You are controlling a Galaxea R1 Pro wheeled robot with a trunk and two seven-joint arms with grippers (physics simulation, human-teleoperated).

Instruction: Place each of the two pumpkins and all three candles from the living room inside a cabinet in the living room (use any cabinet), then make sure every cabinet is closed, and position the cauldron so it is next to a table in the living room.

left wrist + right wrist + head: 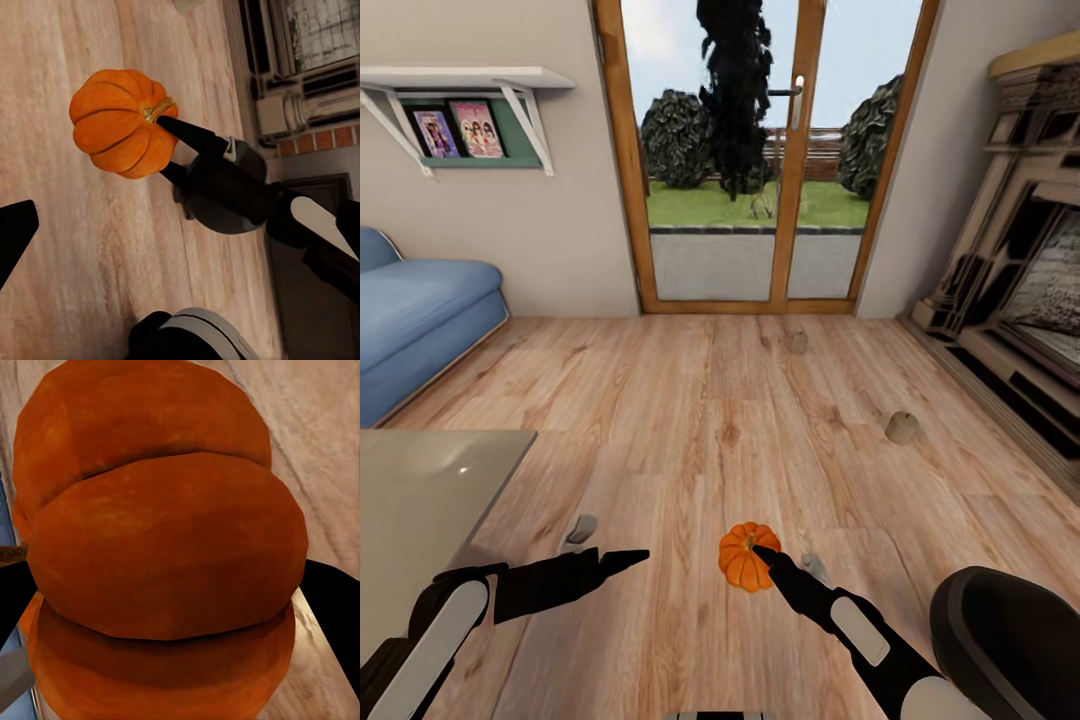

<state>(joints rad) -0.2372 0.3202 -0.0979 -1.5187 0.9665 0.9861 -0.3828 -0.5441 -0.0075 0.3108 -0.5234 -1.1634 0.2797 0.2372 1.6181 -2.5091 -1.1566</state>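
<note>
The pumpkin (161,547) sits right against the right wrist camera, its orange ribs bulging between the dark fingers at either edge. The right gripper (762,562) has its fingers closed around this pumpkin (746,556), one fingertip (174,126) lying across the top by the brownish stem (156,111) and the other pressed under its side. The pumpkin is held well above the wooden floor (690,400), in front of the robot.

The left gripper (622,560) hangs beside the pumpkin, apart from it, holding nothing; how far its fingers are spread cannot be told. Beyond the pumpkin, toward the glass door (760,150), two candles lie on the floor: one (901,428) nearer, toward the fireplace (1020,300), and one (798,343) farther, close to the door. The small grey shape (581,528) left of the pumpkin is hard to make out. A counter (420,500) corner and blue sofa (410,320) stand further left. A black rounded shape (1010,640), cut off at the frame corner, lies right of the pumpkin.
</note>
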